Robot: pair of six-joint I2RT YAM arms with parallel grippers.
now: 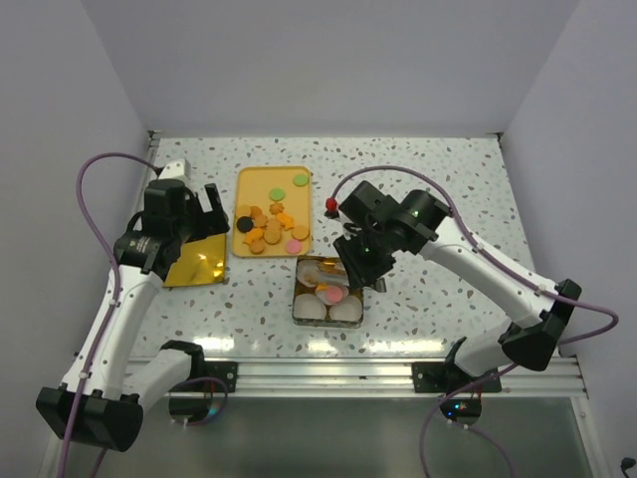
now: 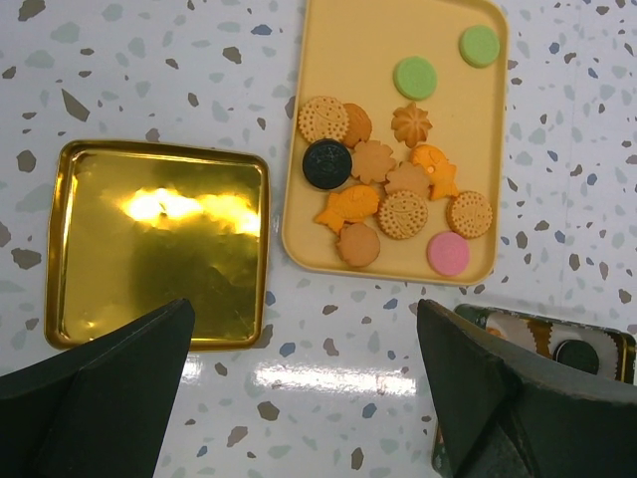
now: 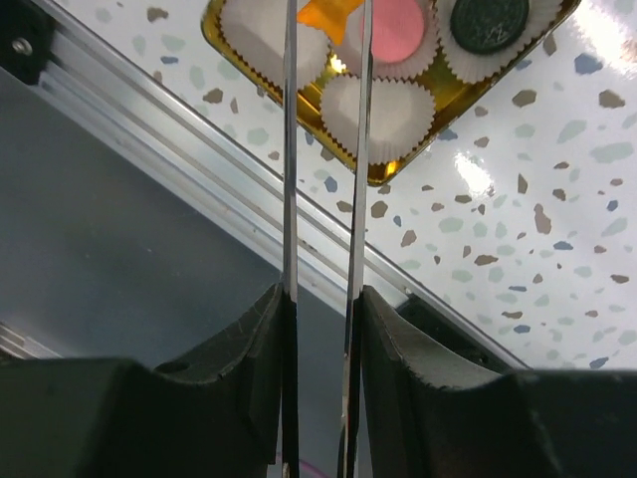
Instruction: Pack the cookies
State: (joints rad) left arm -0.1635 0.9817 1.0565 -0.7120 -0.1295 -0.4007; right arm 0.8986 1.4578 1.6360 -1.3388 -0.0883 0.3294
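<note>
Many cookies (image 2: 403, 214) waiting: over a dozen are lying loose on the yellow tray (image 2: 348, 40), mostly orange-brown, several touching or overlapping.
Odd colours on tray: two green cookies (image 2: 415, 77) are lying at the far end, clear of the pile; one pink and one black are sitting in among the brown ones.
Already packed: a pink cookie (image 3: 398, 30) and a black cookie (image 3: 488, 20) are resting in white paper cups inside the tin (image 3: 383, 174), which is sitting on the tabletop (image 2: 149, 60) near the tray.
Unfilled: an empty cup (image 3: 376, 115) is standing at the tin's corner, with another beside it.
At the blades: an orange cookie (image 3: 323, 15) is showing between the thin blades of the right gripper (image 3: 325, 30), over the tin and next to the pink one.
Right gripper state: the blades are standing a narrow gap apart; I am unable to tell whether they are pinching the orange cookie or only straddling it.
Left gripper (image 2: 304, 309) state: hovering over the tabletop, fingers spread wide, holding nothing.
Gold lid (image 2: 159, 249): lying flat just beside the tray.
Handling, as I am judging it: light, stiff, flat and brittle; hard squeezing is likely to be snapping or crumbling them.
Where I am planning to hold: across opposite edges of the rim, taking pieces lying clear of their neighbours first.
Risk I am watching: a thin piece tipping out of the blades, or a soft cup shifting during lowering.
</note>
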